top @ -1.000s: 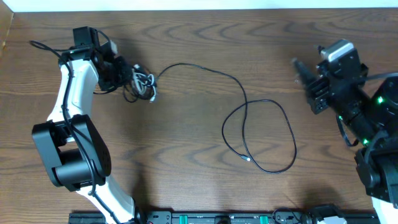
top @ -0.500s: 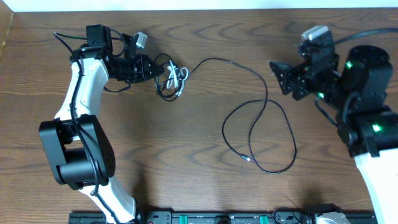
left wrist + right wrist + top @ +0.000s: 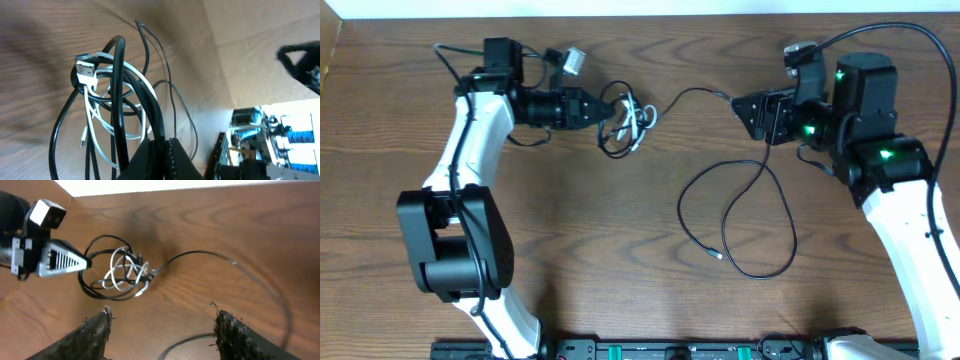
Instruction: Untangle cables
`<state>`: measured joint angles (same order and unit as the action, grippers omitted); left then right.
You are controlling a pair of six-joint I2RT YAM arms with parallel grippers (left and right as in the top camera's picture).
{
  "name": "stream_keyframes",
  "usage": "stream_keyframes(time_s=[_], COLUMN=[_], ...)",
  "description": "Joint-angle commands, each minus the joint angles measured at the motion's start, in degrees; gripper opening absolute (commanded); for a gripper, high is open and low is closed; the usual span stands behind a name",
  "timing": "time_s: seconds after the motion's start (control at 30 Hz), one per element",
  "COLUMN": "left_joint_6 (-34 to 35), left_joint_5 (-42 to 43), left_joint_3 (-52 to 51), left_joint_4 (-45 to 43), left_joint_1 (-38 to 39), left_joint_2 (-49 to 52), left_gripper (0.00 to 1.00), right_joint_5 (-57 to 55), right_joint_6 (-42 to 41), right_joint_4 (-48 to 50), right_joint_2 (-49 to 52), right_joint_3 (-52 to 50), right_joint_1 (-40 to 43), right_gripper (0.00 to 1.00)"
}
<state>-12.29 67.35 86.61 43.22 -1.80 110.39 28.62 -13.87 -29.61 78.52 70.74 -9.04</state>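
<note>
overhead: left fingers (image 3: pixel 592 107) pinch tangled cables (image 3: pixel 628 122), two black, one white; right fingers (image 3: pixel 97 332) wide.

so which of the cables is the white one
The short white cable in the knot at the left gripper. The other two are black: one coiled in that knot, the long black cable trailing in loops across the table.

No text, brand or number can be read. Nothing legible is seen on the cables (image 3: pixel 632 118), and the blue-striped equipment (image 3: pixel 292 137) is blurred beyond reading.
</note>
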Motion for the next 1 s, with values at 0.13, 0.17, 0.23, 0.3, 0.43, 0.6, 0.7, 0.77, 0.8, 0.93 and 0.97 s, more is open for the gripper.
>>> stream_keyframes(time_s=[0.13, 0.17, 0.23, 0.3, 0.43, 0.6, 0.7, 0.77, 0.8, 0.93, 0.97], left_joint_6=[-1.60, -1.57, -1.57, -1.57, -1.57, -1.55, -1.18, -0.92, -0.92, -0.48, -0.50], left_joint_5=[2.78, 2.80, 2.78, 2.78, 2.75, 2.73, 2.73, 2.75, 2.75, 2.75, 2.78], left_joint_3=[-0.59, -0.59, -0.59, -0.59, -0.59, -0.59, -0.59, -0.59, -0.59, -0.59, -0.59], left_joint_4=[0.44, 0.46, 0.46, 0.46, 0.46, 0.46, 0.46, 0.44, 0.46, 0.50, 0.61], left_joint_1=[4.17, 4.68, 5.53, 6.45, 7.82, 8.94, 9.38, 9.55, 9.64, 9.66, 9.66], left_joint_2=[0.52, 0.52, 0.52, 0.52, 0.52, 0.52, 0.52, 0.52, 0.52, 0.52, 0.52], left_gripper=[0.07, 0.07, 0.07, 0.07, 0.07, 0.07, 0.07, 0.07, 0.08, 0.07, 0.07], right_joint_5=[3.45, 3.45, 3.45, 3.48, 3.45, 3.45, 3.45, 3.43, 3.37, 3.04, 3.04], right_joint_6=[-4.57, -4.57, -4.57, -4.63, -4.79, -4.76, -4.76, -4.76, -4.79, -6.16, -6.60], right_joint_4=[-0.20, -0.20, -0.20, -0.20, 0.02, 0.59, 1.75, 2.60, 3.06, 4.63, 4.92], right_joint_2=[3.26, 3.74, 4.70, 6.03, 9.16, 12.35, 14.05, 14.67, 14.99, 15.85, 16.11], right_joint_3=[0.50, 0.50, 0.48, 0.48, 0.48, 0.48, 0.48, 0.48, 0.48, 0.48, 0.48], right_joint_1=[-1.25, -1.75, -2.75, -4.17, -7.23, -10.32, -12.04, -12.74, -12.96, -13.62, -13.77], right_gripper=[0.66, 0.64, 0.61, 0.59, 0.57, 0.52, 0.50, 0.49, 0.47, 0.41, 0.38])
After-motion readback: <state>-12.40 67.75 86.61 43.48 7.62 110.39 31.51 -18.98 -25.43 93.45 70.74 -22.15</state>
